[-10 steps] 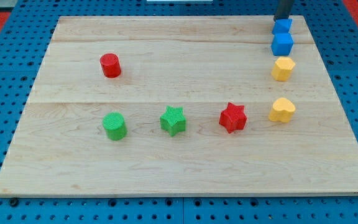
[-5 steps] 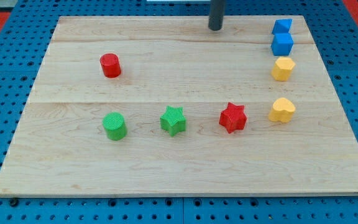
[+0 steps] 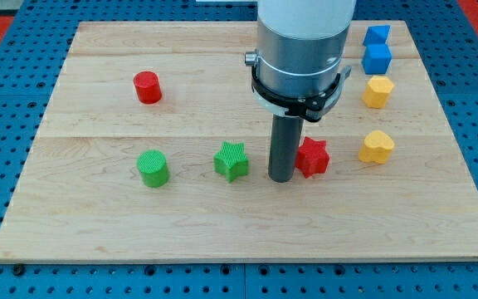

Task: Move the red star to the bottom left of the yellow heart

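Your tip (image 3: 281,178) sits right against the red star (image 3: 312,157), on the view's left.
No hand here; the star looks light and rigid, so shove its left face toward the yellow heart (image 3: 377,146).

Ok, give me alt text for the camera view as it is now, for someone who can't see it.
My tip stands on the wooden board just left of the red star, between it and the green star. The yellow heart sits right of the red star.
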Controlling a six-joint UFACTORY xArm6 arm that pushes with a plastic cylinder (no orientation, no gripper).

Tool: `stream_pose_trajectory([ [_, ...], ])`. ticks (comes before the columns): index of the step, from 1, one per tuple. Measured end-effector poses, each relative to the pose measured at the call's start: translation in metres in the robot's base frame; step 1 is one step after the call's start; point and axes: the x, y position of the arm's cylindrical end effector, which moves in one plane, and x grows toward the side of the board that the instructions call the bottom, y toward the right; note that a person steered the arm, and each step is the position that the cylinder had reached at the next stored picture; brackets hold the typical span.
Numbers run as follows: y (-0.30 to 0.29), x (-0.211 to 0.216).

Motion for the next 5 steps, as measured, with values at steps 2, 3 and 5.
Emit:
stream_pose_trajectory([
  [2, 0.002, -0.018],
  [3, 0.003, -0.039],
  [5, 0.043, -0.044],
])
